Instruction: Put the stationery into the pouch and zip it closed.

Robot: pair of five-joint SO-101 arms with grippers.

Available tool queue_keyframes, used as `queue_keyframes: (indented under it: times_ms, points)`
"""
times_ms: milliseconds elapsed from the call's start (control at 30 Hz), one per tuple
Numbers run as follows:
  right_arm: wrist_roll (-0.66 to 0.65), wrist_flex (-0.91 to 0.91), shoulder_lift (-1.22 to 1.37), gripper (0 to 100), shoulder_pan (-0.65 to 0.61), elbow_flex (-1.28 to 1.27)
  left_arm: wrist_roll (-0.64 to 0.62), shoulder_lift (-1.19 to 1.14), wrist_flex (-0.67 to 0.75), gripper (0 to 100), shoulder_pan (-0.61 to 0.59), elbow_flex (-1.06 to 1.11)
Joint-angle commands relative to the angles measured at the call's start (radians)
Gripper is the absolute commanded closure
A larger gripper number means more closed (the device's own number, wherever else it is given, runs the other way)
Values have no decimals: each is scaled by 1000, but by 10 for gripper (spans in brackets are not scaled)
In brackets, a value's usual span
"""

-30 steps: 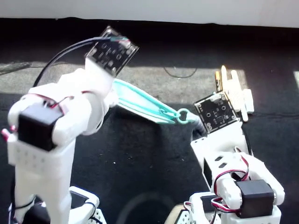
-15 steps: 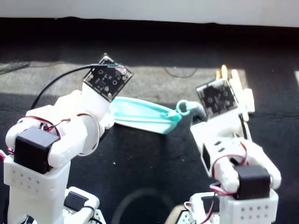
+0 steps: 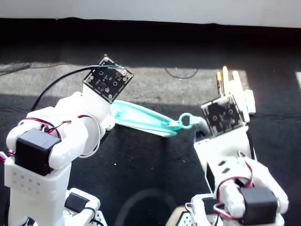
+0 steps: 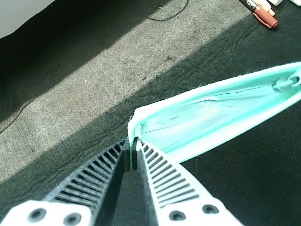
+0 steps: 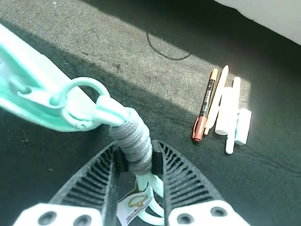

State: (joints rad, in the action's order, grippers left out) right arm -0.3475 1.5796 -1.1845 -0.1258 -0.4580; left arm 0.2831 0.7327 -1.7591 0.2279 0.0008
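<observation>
- Left wrist view: my left gripper pinches tight the end of the flat mint-green fabric pouch stretching ahead.
- My right gripper clamps the grey braided zipper cord; loose brown and cream pens lie beyond it.

A thin cord curls on dark felt.

— What did you have under the rig?
— You had a dark, felt-like surface, black where it lay in shade.
— And the light?
— A broad band of sunlight crossed it from side to side and turned the cloth grey-brown. A thin dark cord curled in that band. Beyond the far edge you had a pale wall.
</observation>
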Motion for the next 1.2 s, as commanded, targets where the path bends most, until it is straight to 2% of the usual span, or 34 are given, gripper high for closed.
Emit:
queue_keyframes:
  times_ms: [0,367,533,933,1000,1167]
  points:
    - [-18,51,-42,993,24,2,-21,8,-3,989,7,1]
    - [-18,104,-62,993,25,2,-21,10,-6,989,2,1]
    - [-20,180,-65,993,25,2,-21,10,-8,989,2,1]
    - [-21,182,-64,993,25,1,-21,10,-8,989,2,1]
    - [-61,183,-64,993,27,1,-21,10,-8,989,2,1]
    - [-140,183,-59,993,153,1,-21,10,-8,989,2,2]
